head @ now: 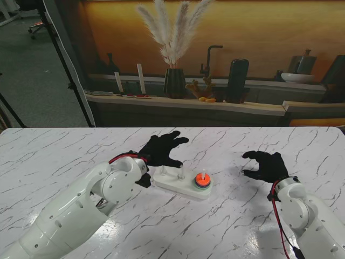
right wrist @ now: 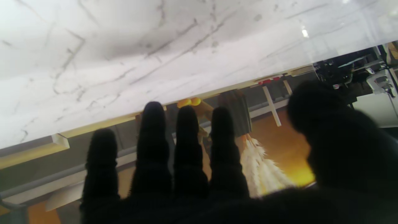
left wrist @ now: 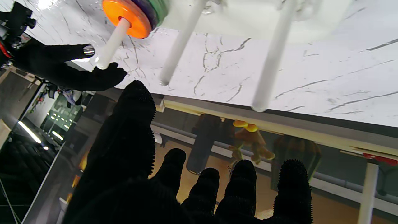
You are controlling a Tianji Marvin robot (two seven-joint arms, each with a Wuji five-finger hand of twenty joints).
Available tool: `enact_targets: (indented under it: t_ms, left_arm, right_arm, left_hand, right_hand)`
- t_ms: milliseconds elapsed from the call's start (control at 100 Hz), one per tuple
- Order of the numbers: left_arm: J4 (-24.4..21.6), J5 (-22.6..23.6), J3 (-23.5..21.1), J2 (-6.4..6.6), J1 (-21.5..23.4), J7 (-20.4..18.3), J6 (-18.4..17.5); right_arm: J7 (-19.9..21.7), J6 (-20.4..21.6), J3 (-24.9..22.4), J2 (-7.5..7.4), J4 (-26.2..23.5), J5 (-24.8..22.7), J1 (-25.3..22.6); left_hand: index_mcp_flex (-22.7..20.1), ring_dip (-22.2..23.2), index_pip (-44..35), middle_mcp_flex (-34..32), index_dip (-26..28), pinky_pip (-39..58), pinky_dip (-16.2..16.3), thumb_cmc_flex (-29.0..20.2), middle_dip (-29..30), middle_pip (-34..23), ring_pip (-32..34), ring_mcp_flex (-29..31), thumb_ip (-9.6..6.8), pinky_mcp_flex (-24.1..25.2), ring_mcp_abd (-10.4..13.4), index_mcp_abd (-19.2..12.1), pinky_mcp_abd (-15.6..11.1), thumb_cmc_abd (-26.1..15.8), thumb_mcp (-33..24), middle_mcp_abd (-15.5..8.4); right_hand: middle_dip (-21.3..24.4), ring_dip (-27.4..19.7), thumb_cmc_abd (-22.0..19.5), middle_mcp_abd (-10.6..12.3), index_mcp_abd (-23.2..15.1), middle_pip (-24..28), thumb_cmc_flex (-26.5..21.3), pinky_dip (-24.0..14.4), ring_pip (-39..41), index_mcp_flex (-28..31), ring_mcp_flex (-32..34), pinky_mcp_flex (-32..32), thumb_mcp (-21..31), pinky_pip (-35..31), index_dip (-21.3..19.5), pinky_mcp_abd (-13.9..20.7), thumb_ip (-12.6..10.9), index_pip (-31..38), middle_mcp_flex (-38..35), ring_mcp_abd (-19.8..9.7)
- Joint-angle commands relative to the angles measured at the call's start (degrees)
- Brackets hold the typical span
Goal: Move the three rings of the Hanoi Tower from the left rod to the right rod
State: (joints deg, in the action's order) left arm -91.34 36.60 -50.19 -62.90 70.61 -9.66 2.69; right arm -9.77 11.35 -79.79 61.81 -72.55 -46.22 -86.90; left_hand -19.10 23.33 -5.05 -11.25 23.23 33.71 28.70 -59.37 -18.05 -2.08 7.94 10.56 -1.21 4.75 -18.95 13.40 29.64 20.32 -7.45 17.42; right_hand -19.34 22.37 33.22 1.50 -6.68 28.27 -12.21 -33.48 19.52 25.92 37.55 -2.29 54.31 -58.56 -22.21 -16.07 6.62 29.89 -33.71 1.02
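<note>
A white marble-patterned desk [head: 64,156] with grey veins fills the scene, backed by a warm orange wall, a dark vase of pampas grass [head: 171,32] and a black tap.

Just beyond the left hand [head: 161,151], whose gloved fingers are spread and hold nothing, sits the white tower base [head: 180,185] with three slim, smooth white rods. The rod nearest that hand [head: 163,171] and the middle one [head: 183,171] are bare. The rings [head: 201,182] are stacked on the far rod, on the side toward the right hand: an orange disc on top, a dark one under it, a green one lowest, as the left wrist view shows [left wrist: 132,14]. By how they lie, the transfer looks complete.

The right hand [head: 264,164] hovers well apart from the base, its fingers loosely curled and separated, with nothing between them.

What remains, I judge, is a clean retreat: lift the left hand straight up before drawing it back, so the knobbly glove fabric does not brush the thin rods or nudge the light plastic base across the slick desk.
</note>
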Motion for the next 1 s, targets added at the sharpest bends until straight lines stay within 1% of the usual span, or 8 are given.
enact_targets:
  t_ms: [0, 80, 180, 290, 400, 650, 820, 990]
  left_arm:
    - [0.2, 0.1, -0.7, 0.56, 1.0, -0.5, -0.5]
    - [0.3, 0.7, -2.1, 0.60, 2.4, 0.2, -0.4]
    - [0.7, 0.0, -4.2, 0.47, 4.3, 1.2, 0.0]
    - [1.3, -2.0, -6.5, -0.07, 6.5, 3.5, 1.3]
    - [2.0, -2.3, -8.6, -0.56, 8.3, 6.2, 2.4]
    - [3.7, -3.4, -12.8, -1.68, 11.8, 12.1, 3.3]
    - [5.0, -3.6, -15.2, -2.23, 13.5, 15.5, 3.0]
    - [4.9, -3.6, -17.6, -2.29, 15.4, 16.4, 2.9]
  right_arm:
    - [-0.7, 0.7, 0.0, 0.54, -1.4, 0.0, -0.4]
    - [-0.8, 1.1, -0.3, 0.55, -2.2, -0.3, -0.5]
    - [-0.6, 1.4, -0.6, 0.73, -3.1, 0.6, -0.7]
    - [-0.4, 1.9, -0.9, 0.81, -4.2, 1.0, -1.2]
    - [-0.1, 2.7, -1.4, 0.85, -5.8, 1.2, -2.0]
    - [1.3, 5.5, -2.9, 0.86, -10.3, 2.0, -3.9]
    - [2.3, 7.0, -3.6, 0.85, -12.9, 2.6, -5.0]
    - [4.0, 7.6, -4.0, 0.71, -14.6, 3.3, -5.7]
  left_hand:
    - [-0.1, -0.5, -0.3, 0.4, -0.3, -2.1, -0.2, 0.0, 0.6, 0.4, -1.3, -1.4, 0.70, 0.6, 0.5, -0.2, 0.8, -2.1, 1.9, 0.0]
    - [-0.4, -0.4, -0.5, -0.5, -0.1, -2.4, -0.3, -0.2, 0.4, 0.3, -1.1, -1.0, 0.97, 0.3, 0.5, -0.3, 0.5, -4.0, 4.1, -0.2]
    - [-1.6, -2.3, -0.7, -2.4, 0.0, -6.9, -3.9, -0.4, 0.6, 0.2, -2.3, -1.2, 0.84, -0.3, 1.4, -1.1, -4.3, -7.7, 7.8, -0.7]
    - [-2.9, -3.0, -1.0, -4.4, -0.1, -8.7, -5.9, 0.3, 0.9, -0.2, -2.4, -1.3, 1.54, -0.2, 1.7, -2.1, -6.7, -10.7, 8.2, -0.6]
    - [-3.1, -3.2, -1.0, -4.8, -0.2, -8.7, -6.5, 1.3, 1.0, -0.3, -2.3, -1.3, 1.87, -0.2, 2.0, -2.6, -7.2, -13.2, 8.5, -0.9]
    - [-3.3, -4.4, -0.5, -4.8, -0.9, -10.6, -8.9, 4.3, 1.7, -0.1, -3.3, -2.6, 2.65, 0.8, 4.0, -4.9, -7.7, -16.9, 9.4, -2.5]
    - [-1.8, -6.1, 0.5, -3.7, -2.1, -19.4, -12.1, 7.2, 2.7, 0.3, -5.2, -5.2, 2.77, 0.9, 5.8, -5.5, -8.8, -18.1, 9.4, -3.9]
    - [-0.3, -7.1, 1.7, -2.6, -3.2, -26.4, -11.7, 9.4, 3.8, 0.8, -6.5, -7.3, 2.89, 1.4, 6.9, -6.4, -8.7, -18.9, 9.5, -5.8]
  right_hand:
    - [-0.1, 0.2, 1.3, 0.7, 0.2, 1.1, 0.1, 0.2, 0.6, 1.6, 0.2, 0.4, 0.6, -0.7, -0.4, -5.7, -1.4, 0.9, -2.0, -0.5]
    - [-0.1, 0.2, 1.1, 0.7, 0.2, 1.1, 0.3, 0.2, 0.6, 1.6, 0.3, 0.3, 0.5, -0.7, -0.4, -5.7, -1.4, 0.8, -2.0, -0.6]
    - [-0.1, 0.2, 1.2, 0.7, 0.2, 1.0, 0.3, 0.2, 0.5, 1.6, 0.2, 0.3, 0.4, -0.7, -0.4, -5.7, -1.4, 0.8, -1.9, -0.5]
    - [-0.1, 0.2, 1.1, 0.7, 0.2, 1.0, 0.4, 0.2, 0.4, 1.7, 0.2, 0.4, 0.3, -0.6, -0.4, -5.6, -1.4, 0.8, -2.0, -0.5]
    - [0.0, -0.3, 0.6, 1.2, 0.0, 0.6, 1.0, 0.9, -0.6, 1.7, -0.3, 0.6, -0.4, 0.6, -0.3, -5.1, -1.4, 0.4, -2.3, -1.7]
    - [1.7, -3.6, -0.5, 2.5, -1.1, -3.1, 1.8, 6.8, -5.3, 1.7, -1.0, 0.4, -3.2, 4.2, 0.1, -3.2, -1.9, -1.0, -3.3, -3.6]
    - [3.0, -4.9, -1.1, 3.0, -1.8, -5.5, 2.0, 10.4, -6.8, 1.4, -1.9, 0.9, -5.3, 5.3, 0.5, -2.9, -2.2, -2.3, -3.3, -3.7]
    - [4.1, -5.6, -2.2, 3.1, -2.5, -7.5, 2.4, 13.3, -7.8, 1.0, -2.9, 1.6, -8.3, 6.0, 0.8, -2.9, -2.7, -3.6, -3.0, -3.6]
